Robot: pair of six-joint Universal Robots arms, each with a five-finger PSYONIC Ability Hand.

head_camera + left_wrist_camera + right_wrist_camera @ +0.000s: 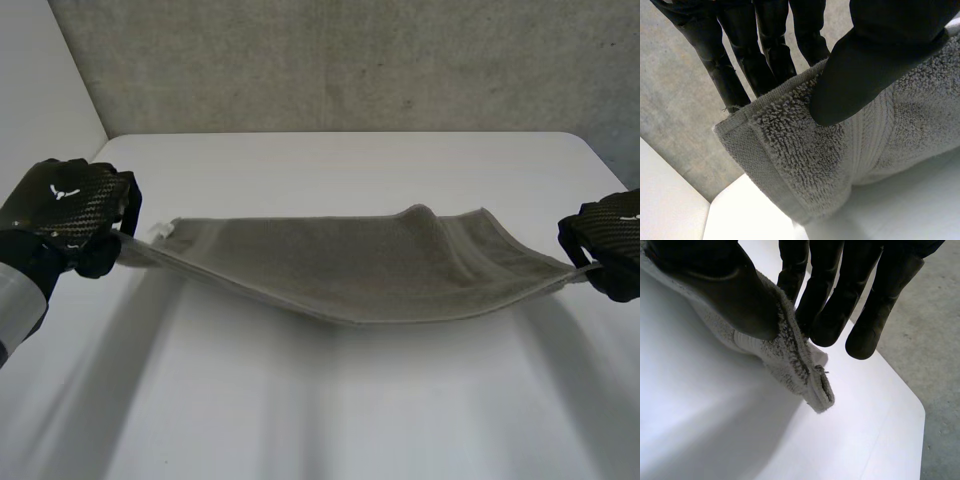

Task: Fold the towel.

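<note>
One grey towel (pixel 350 265) hangs stretched between two black hands above the single white table (pixel 330 410). In the head view the left hand (pixel 68 208) is at 9 o'clock of the towel and the right hand (pixel 612 248) at 3 o'clock, one at each short end. The cloth sags like a hammock, its lowest part toward 6 o'clock, over the table's middle. Whether it touches the table there cannot be told. One small hump stands up on the far edge, toward 1 o'clock from the cloth's middle.

In the left wrist view the left hand is closed on the towel in a pinch. Its thumb presses one face close to a corner, and the fingers (pixel 765 55) lie straight behind the other face. In the right wrist view the right hand pinches too, with its thumb on top of the cloth and its fingers (pixel 825 305) behind. One corner sticks out just past the thumb tip. A grey concrete floor shows beyond the table at 12 o'clock.
</note>
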